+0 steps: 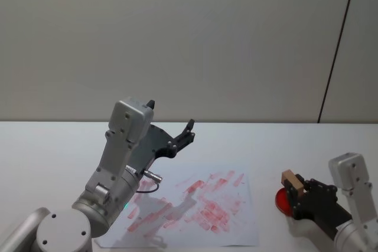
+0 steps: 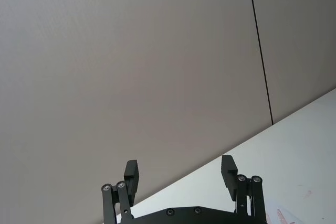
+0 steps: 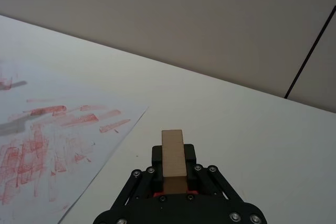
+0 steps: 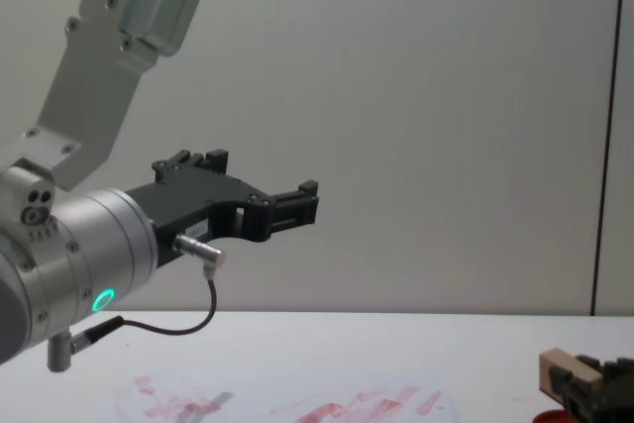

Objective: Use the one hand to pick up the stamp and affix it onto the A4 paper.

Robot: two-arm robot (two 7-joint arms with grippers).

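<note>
The stamp (image 1: 292, 182), a small light-tan wooden block, is clamped between the fingers of my right gripper (image 1: 297, 190), just above a low red thing on the table. The right wrist view shows the block (image 3: 174, 156) standing up between the black fingers, with my right gripper (image 3: 174, 174) shut on it. The chest view catches the stamp (image 4: 568, 372) at the lower right. The A4 paper (image 1: 236, 228) lies to the left of it, white and covered with red-pink prints. My left gripper (image 1: 188, 130) hangs open high above the paper's far left part, its fingertips (image 2: 229, 168) spread wide.
A low red thing (image 1: 282, 201) lies on the white table (image 1: 266, 140) under the right gripper, right of the paper. A grey wall (image 1: 189, 39) stands behind the table. The left arm's cable (image 4: 188, 324) loops below its wrist.
</note>
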